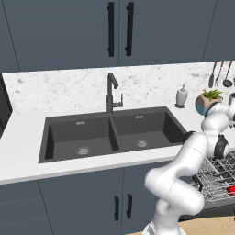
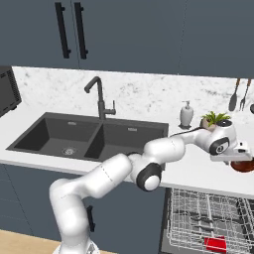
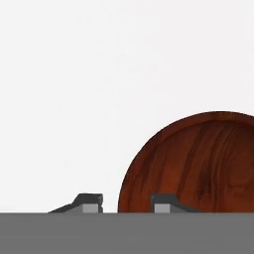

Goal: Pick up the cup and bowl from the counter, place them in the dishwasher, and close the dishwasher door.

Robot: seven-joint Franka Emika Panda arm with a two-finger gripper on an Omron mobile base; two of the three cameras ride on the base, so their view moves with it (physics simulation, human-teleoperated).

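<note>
No legible text, labels, brands, numbers or signs on any surface or object in the three views

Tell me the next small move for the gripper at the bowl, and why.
Probably finish closing, then lift straight up. In the hand view the gripper has one fingertip inside the wooden bowl and one outside its rim, the bowl on the counter; the rack waits open below.
</note>
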